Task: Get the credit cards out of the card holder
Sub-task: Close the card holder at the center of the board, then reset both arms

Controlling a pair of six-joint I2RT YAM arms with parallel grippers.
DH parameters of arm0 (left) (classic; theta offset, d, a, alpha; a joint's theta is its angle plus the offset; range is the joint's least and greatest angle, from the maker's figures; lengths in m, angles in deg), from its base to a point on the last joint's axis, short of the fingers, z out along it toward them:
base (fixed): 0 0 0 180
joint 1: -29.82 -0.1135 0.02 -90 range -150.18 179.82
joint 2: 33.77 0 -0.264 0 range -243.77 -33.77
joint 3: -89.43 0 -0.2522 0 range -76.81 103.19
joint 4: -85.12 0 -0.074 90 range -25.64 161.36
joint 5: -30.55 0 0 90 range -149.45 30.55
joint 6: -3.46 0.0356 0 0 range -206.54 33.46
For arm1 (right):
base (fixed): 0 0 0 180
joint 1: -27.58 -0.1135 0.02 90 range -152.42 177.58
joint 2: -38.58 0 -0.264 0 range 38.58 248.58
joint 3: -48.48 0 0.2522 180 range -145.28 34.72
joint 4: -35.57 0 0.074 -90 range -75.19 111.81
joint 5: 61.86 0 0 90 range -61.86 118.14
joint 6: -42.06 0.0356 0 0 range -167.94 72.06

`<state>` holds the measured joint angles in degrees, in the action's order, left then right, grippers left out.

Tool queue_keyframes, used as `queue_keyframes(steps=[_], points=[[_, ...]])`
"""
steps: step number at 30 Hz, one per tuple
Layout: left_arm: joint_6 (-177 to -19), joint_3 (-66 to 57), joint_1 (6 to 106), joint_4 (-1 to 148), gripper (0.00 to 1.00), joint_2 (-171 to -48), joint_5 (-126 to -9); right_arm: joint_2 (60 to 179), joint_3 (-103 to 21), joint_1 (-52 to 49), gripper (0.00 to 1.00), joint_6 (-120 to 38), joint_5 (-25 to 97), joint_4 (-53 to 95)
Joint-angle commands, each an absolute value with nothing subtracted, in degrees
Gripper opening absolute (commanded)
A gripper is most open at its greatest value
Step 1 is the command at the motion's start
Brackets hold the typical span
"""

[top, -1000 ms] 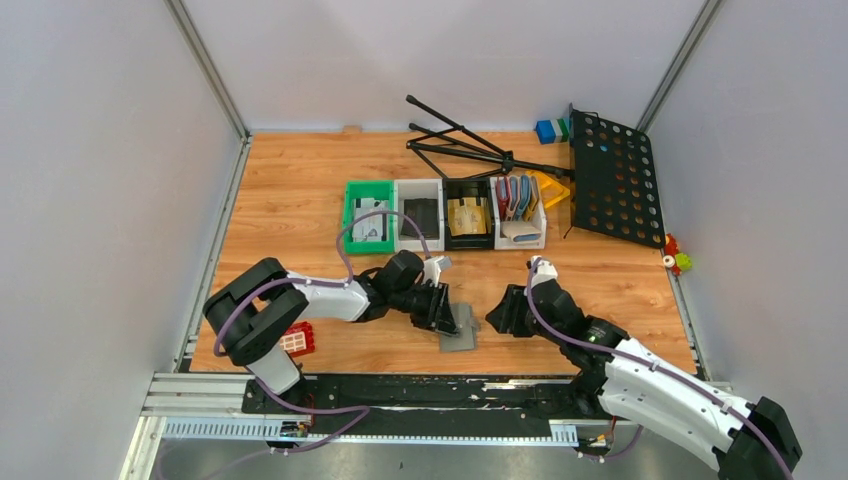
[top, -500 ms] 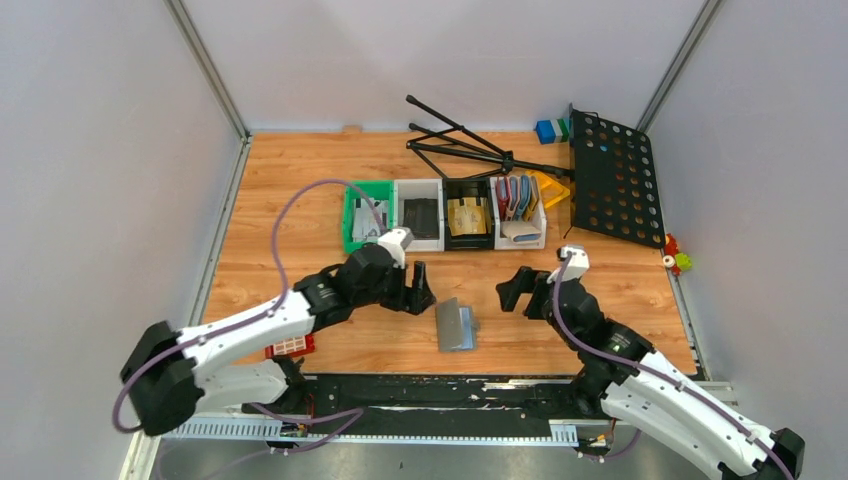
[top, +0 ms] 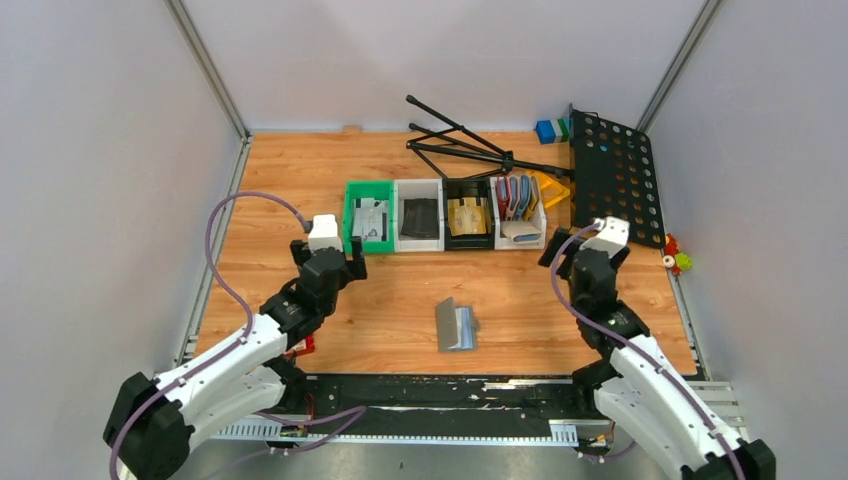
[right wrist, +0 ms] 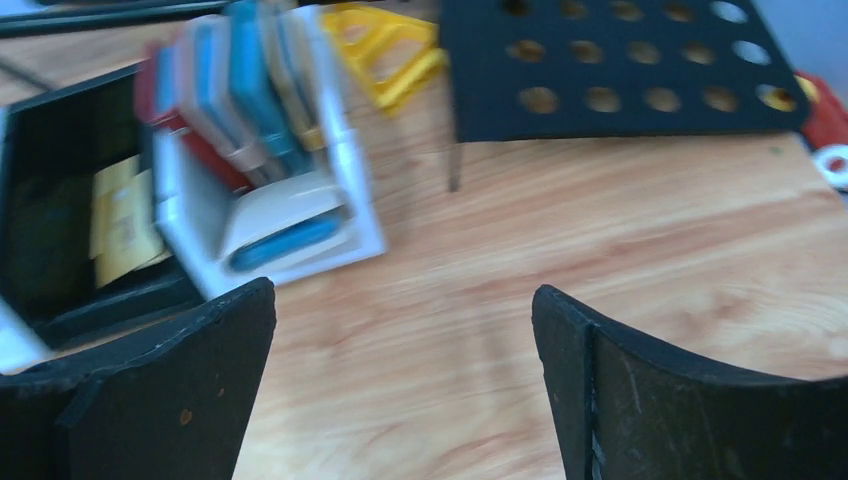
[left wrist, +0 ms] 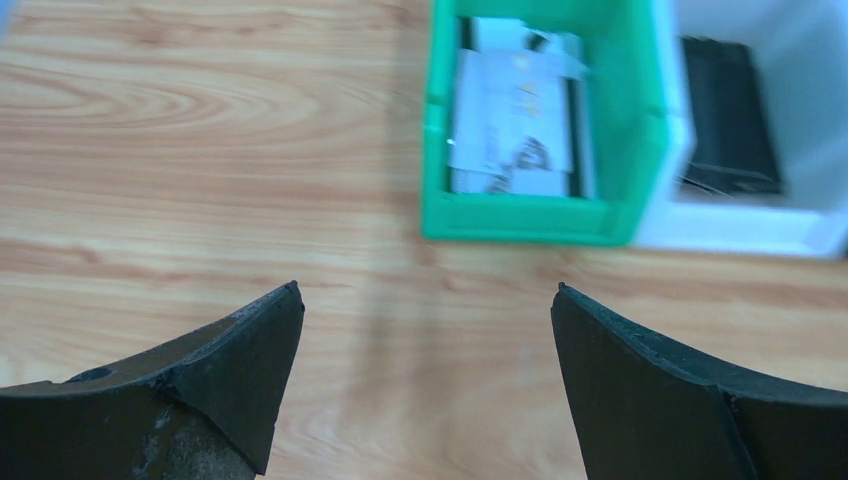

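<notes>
- Hovering clear of the card holder [top: 456,326], left gripper [left wrist: 425,300] and right gripper [right wrist: 405,300] are gaping fully, gripping nothing.
- Approaching one-handed is probably risking the card holder sliding or folding shut.

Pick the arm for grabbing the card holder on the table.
Left, narrowly. The left gripper and right gripper are both open, empty and about equally far from the card holder, but the left one faces the green bin where cards lie.
</notes>
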<state>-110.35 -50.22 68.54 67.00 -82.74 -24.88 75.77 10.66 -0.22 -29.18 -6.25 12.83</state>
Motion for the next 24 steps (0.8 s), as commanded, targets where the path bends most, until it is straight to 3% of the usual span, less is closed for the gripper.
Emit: queue_keyframes(steps=[1, 4, 8, 13, 18, 24], points=[[-101.5, -53.4, 62.5, 81.5, 1.0, -82.8, -16.7, 78.5, 9.5, 15.2, 0.99, -31.7, 4.7, 20.0], [-97.6, -58.0, 59.1, 90.1, 1.0, -83.8, -17.0, 78.3, 12.9, 21.1, 0.96, -35.8, 10.6, 27.4], [-98.2, -57.3, 51.9, 91.9, 1.0, -86.2, -23.5, 78.5, 17.8, 21.8, 0.99, -45.2, 12.4, 37.0], [-87.0, -58.9, 47.5, 101.2, 0.99, -88.7, -27.4, 84.7, 24.8, 22.3, 1.0, -51.4, 15.1, 53.3], [-87.2, -61.1, 42.5, 109.5, 1.0, -98.2, -35.5, 95.4, 31.0, 22.9, 1.0, -50.8, 7.6, 76.4], [-82.9, -61.4, 42.0, 117.4, 1.0, -104.0, -31.0, 106.0, 27.7, 25.1, 1.0, -50.6, 13.6, 78.6]])
